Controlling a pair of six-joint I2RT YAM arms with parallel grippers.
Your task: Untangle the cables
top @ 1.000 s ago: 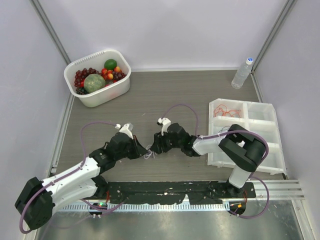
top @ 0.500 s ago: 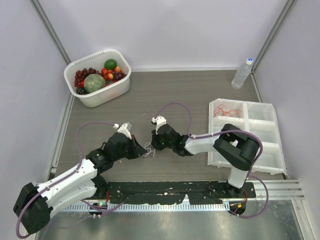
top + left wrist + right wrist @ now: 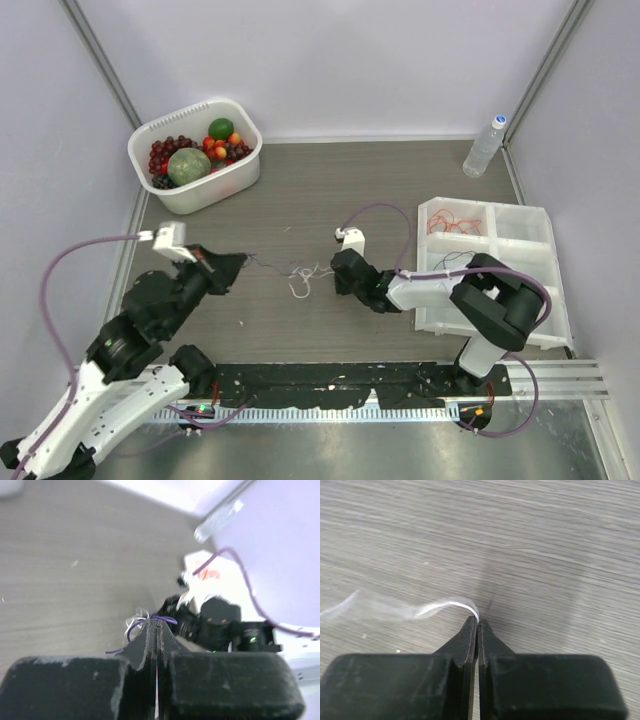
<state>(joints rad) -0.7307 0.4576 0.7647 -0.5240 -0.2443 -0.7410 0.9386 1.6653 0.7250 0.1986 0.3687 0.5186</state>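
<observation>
**A:** What is proving hard to make out?

**B:** From above, the thin squiggly cables (image 3: 300,277) are showing only as a faint knot of hair-fine strands. They are lying on the grey wood-grain worktop (image 3: 330,180) between the two tools, and I am not managing to count them. The right arm (image 3: 490,300) is covering part of the white plastic compartment tray (image 3: 525,235), so its compartments are going uncounted too.

**A:** And the tools?

**B:** The black left tool (image 3: 156,622) is pressing its jaws together on a purple strand (image 3: 131,628), which is looping off its tips. A paler strand beside it is coming out too blurred to follow. The black right tool (image 3: 478,625) is likewise squeezing tight on one white strand (image 3: 445,605), which is smearing as it curves away to the left.

**A:** What else is sitting there?

**B:** One white plastic tub (image 3: 222,186) is holding mixed fruit (image 3: 190,165): dark red grapes, one large round green piece and a few small orange and green ones. One clear plastic bottle (image 3: 484,146) is standing upright near the tray. Red-orange squiggles of wire (image 3: 455,222) are lying in the tray's far-left compartment.
</observation>
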